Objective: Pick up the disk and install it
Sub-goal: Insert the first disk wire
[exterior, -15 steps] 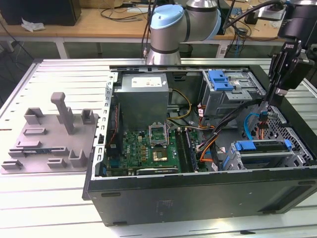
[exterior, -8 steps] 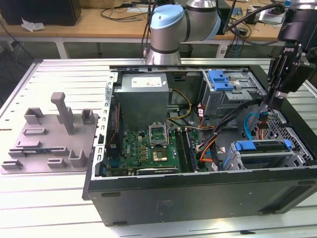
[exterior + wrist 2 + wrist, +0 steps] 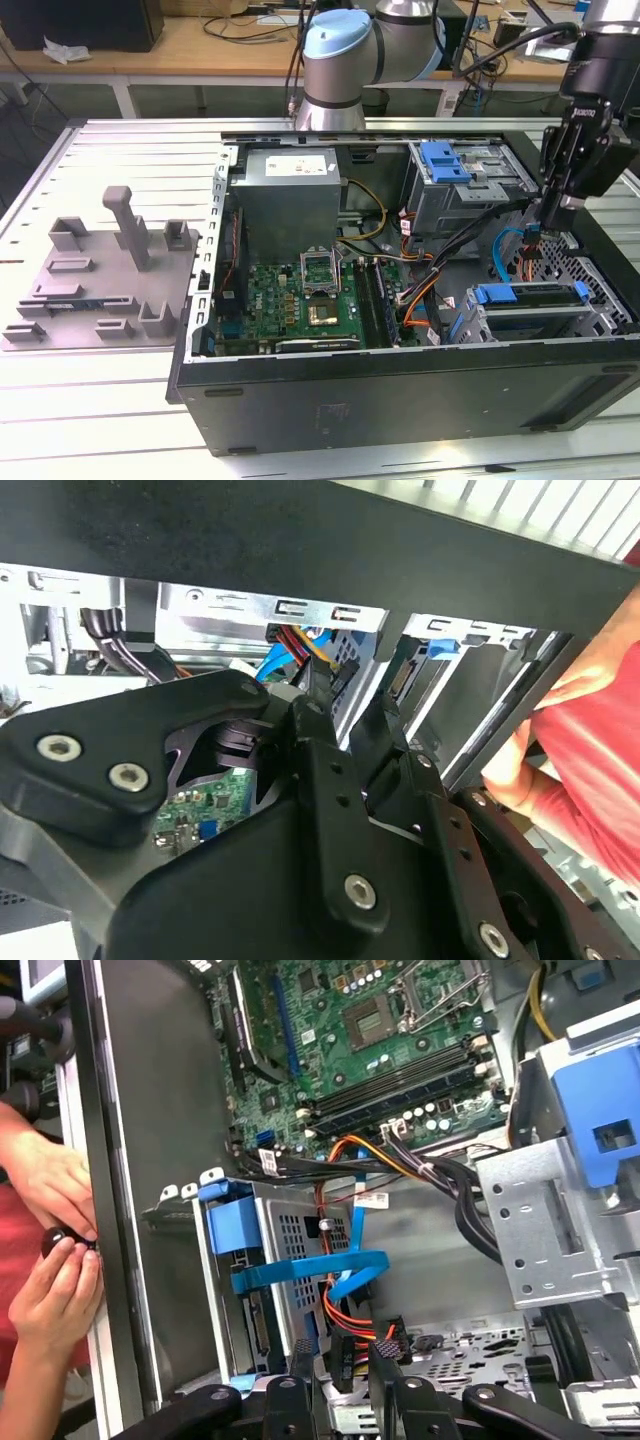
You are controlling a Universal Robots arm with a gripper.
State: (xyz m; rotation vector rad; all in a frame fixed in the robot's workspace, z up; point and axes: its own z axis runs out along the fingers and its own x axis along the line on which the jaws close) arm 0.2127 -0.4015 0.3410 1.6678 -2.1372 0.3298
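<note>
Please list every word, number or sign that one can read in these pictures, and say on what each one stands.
No text can be read with certainty.
White label on the power supply: print too small.
White tag among the cables, first wrist view: blurred.
Pale print on the gripper body, exterior view: too small.
Markings on the motherboard: too small.
</note>
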